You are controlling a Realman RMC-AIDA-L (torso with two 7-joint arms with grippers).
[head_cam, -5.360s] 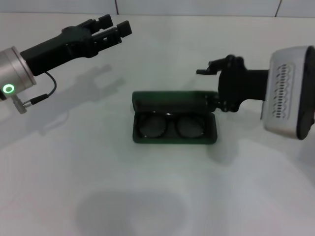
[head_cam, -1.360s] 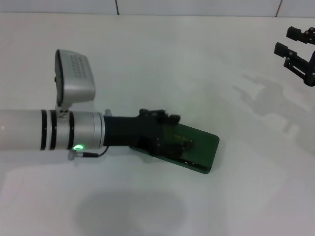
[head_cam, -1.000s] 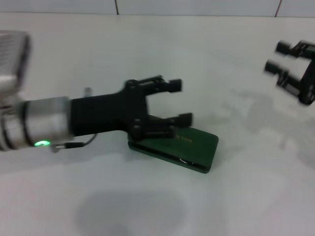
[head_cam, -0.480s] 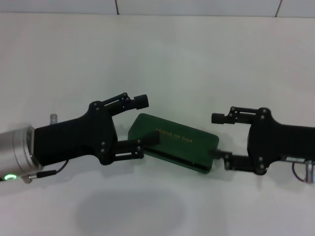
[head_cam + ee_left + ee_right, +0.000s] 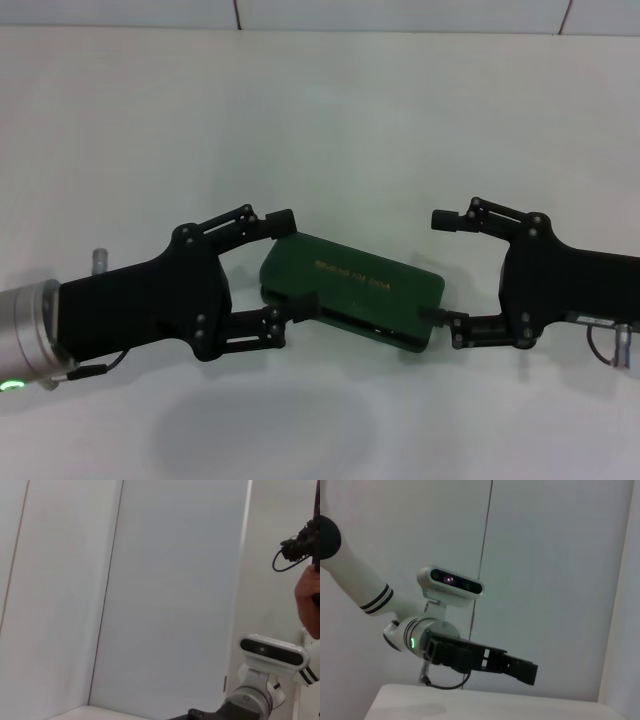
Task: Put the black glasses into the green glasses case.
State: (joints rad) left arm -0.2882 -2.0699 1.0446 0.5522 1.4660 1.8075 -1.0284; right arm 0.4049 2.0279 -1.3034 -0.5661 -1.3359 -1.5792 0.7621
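Note:
The green glasses case (image 5: 352, 291) lies shut and skewed on the white table, gold lettering on its lid. The black glasses are hidden from view. My left gripper (image 5: 292, 265) is open, with one finger behind the case's left end and the other in front of it. At the other end my right gripper (image 5: 438, 268) is open too. Its near fingertip (image 5: 437, 318) hovers well above the case's right corner, while the far finger hangs apart behind it. The right wrist view shows the left gripper (image 5: 520, 670) from the side. No case shows in either wrist view.
The white table (image 5: 320, 110) stretches back to a wall. The left wrist view shows the right arm's wrist camera (image 5: 272, 652) and, at the frame's edge, a person's hand (image 5: 307, 597) with a cable.
The case, open earlier with the glasses inside, is shut. Over the last second both open grippers stayed nearly still at the case's ends.

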